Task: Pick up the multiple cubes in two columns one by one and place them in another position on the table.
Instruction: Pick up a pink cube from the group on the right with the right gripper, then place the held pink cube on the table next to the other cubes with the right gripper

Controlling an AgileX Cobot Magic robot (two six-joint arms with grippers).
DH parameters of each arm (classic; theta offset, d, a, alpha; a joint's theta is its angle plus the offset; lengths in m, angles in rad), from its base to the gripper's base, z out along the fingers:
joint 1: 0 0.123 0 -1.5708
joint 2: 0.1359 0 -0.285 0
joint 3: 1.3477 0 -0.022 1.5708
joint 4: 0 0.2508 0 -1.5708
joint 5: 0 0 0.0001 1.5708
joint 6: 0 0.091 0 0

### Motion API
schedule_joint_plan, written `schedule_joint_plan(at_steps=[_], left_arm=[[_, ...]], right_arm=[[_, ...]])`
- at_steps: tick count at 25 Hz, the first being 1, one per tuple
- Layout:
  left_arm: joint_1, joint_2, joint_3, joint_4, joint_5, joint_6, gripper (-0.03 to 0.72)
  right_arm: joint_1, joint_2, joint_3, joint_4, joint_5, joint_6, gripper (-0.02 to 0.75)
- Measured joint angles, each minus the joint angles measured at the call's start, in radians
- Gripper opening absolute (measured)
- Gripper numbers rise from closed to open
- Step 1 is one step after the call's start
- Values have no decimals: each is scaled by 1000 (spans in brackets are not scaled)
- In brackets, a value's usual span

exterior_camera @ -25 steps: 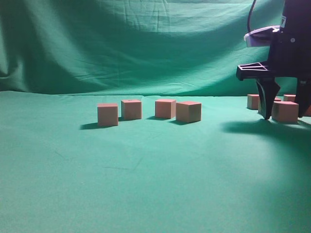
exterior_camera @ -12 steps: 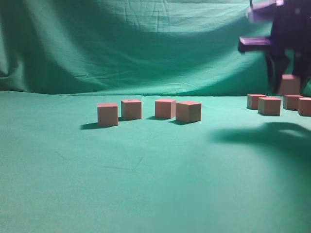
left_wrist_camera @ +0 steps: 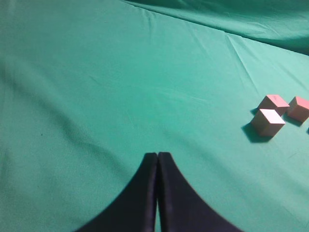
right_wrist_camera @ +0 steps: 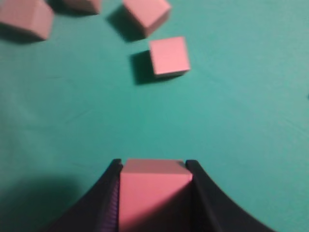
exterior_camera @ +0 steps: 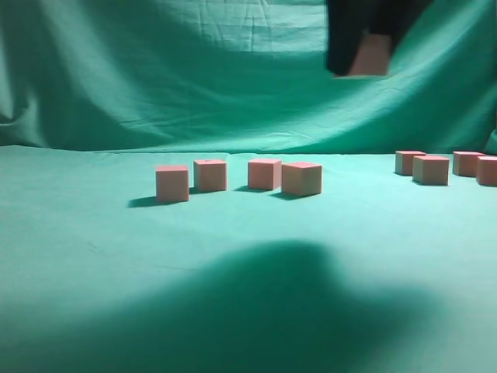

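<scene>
Green-cloth table [exterior_camera: 93, 311]: four cubes [exterior_camera: 237, 178] placed at centre, four cubes [exterior_camera: 446, 167] waiting far right, one carried cube [exterior_camera: 370, 54] clamped aloft in right gripper [right_wrist_camera: 153, 193]; left gripper [left_wrist_camera: 157, 164] closed, empty.

Right hand [exterior_camera: 365, 54] carries a cube [exterior_camera: 370, 54] above the table [exterior_camera: 233, 233].

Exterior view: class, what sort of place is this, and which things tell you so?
Probably a robot test bench or lab: a table under green cloth, a draped green backdrop, identical plain cubes, and a right gripper carrying one.
</scene>
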Motion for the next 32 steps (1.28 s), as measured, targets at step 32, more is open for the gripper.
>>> schedule_joint_plan(at_steps=[32], left_arm=[[0,0,0,0,0,0,0]], right_arm=[[168,555,-498,36,130,45,268]])
